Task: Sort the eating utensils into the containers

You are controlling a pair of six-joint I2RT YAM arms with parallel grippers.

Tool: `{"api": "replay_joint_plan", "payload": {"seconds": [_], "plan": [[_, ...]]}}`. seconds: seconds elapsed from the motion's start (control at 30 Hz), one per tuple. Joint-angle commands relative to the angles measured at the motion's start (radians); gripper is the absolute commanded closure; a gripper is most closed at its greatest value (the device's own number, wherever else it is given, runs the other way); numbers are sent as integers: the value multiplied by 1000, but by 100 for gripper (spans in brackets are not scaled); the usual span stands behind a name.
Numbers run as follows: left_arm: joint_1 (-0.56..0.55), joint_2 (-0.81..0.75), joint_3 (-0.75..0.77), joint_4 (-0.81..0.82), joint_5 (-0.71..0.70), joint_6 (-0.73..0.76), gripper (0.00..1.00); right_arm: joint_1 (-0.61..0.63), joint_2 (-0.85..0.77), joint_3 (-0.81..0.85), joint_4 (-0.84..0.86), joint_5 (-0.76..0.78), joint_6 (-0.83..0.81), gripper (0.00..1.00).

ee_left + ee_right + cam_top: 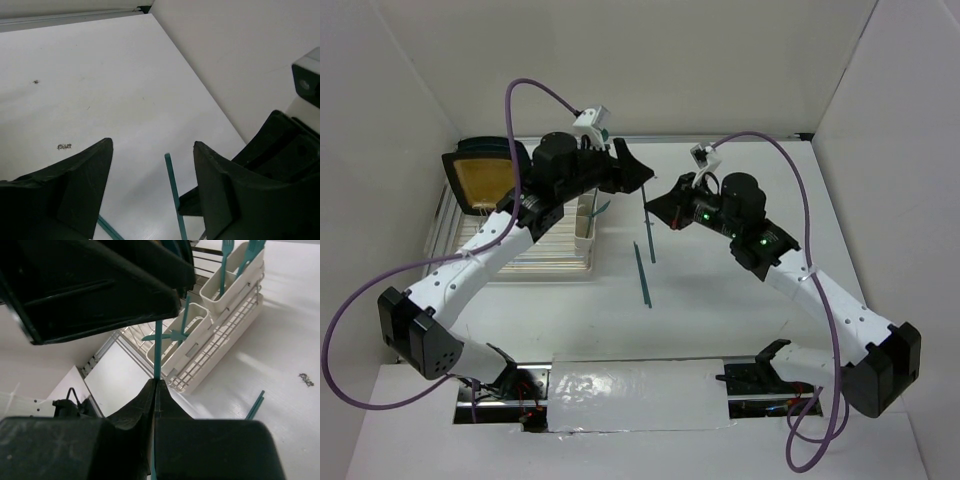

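Note:
My right gripper (655, 207) (156, 383) is shut on a slim teal utensil (651, 240) (158, 347) and holds it off the table. My left gripper (638, 172) (152, 146) is open just above it. In the left wrist view the utensil's handle (173, 187) stands between the spread fingers and touches neither. A second teal utensil (641, 272) (255, 407) lies on the table. The cream-white containers (584, 216) (227, 282) stand in the rack at left and hold several teal forks (224, 252).
A clear wire dish rack (510, 255) (220, 347) sits at left with a yellow-and-black plate (480, 176) at its far end. A small dark speck (306, 379) lies on the table. White walls close in at back and sides.

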Motion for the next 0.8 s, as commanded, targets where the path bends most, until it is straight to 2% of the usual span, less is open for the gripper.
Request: {"api": "replay_joint_plan", "payload": {"seconds": [0.0, 0.03, 0.1, 0.17, 0.27, 0.3, 0.33, 0.37, 0.4, 0.43, 0.53, 0.63, 0.77], "plan": [[-2, 26, 16, 85, 33, -25, 28, 28, -13, 3, 86, -12, 0, 100], [-5, 24, 15, 109, 45, -25, 31, 28, -13, 3, 95, -12, 9, 100], [-4, 56, 49, 94, 79, -41, 49, 31, -16, -6, 104, -12, 11, 100], [-5, 88, 75, 62, 109, -52, 74, 31, -9, 23, 89, 14, 2, 100], [-4, 102, 79, 73, 141, -45, 100, 31, 10, 34, 64, 37, -10, 100], [-2, 102, 79, 83, 142, -39, 100, 32, 14, 46, 51, 37, -9, 100], [-2, 102, 79, 83, 137, -21, 100, 28, 22, 89, 20, 58, -9, 88], [-1, 98, 79, 115, 134, -9, 100, 26, 55, 129, -32, 69, -7, 70], [4, 92, 78, 120, 132, 2, 100, 6, 69, 166, -149, 69, -16, 44], [18, 92, 78, 134, 135, 20, 100, 3, 79, 211, -210, 85, -26, 28], [74, 78, 79, 152, 180, 31, 100, -20, 59, 201, -220, 85, -49, 14], [122, 47, 87, 157, 261, 60, 100, -52, -28, 166, -210, 108, -50, 3], [165, -20, 115, 136, 381, 123, 100, -87, -50, 157, -233, 151, -49, 0]]}}
